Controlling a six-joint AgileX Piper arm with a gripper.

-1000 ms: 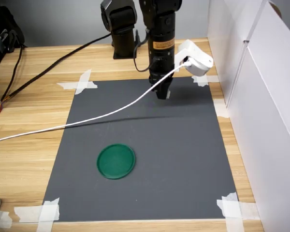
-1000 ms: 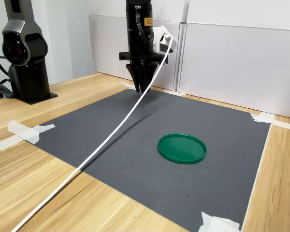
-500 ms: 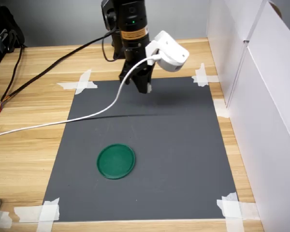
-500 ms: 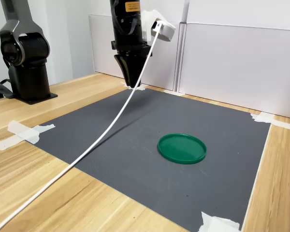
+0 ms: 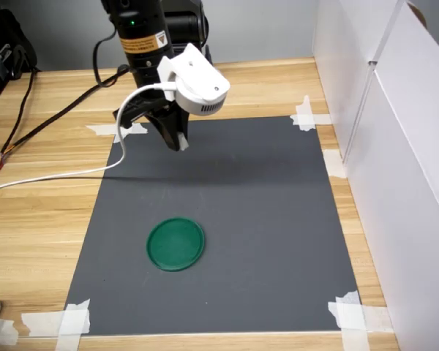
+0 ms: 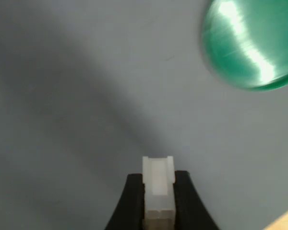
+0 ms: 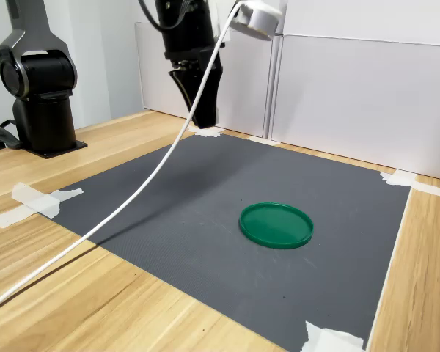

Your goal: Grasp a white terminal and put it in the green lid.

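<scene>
The tool (image 6: 158,211) is clamped on the white terminal (image 6: 158,184), which sits pinched between its 2 black fingers (image 6: 129,206) in the wrist view. It hangs above the grey mat (image 5: 263,219), well apart from the green lid (image 5: 175,243) lying flat on that mat.

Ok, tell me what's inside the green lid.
Nothing: the green lid lies bare on the grey mat. The white terminal sits between the jaws, away from it. Nothing covers it.
</scene>
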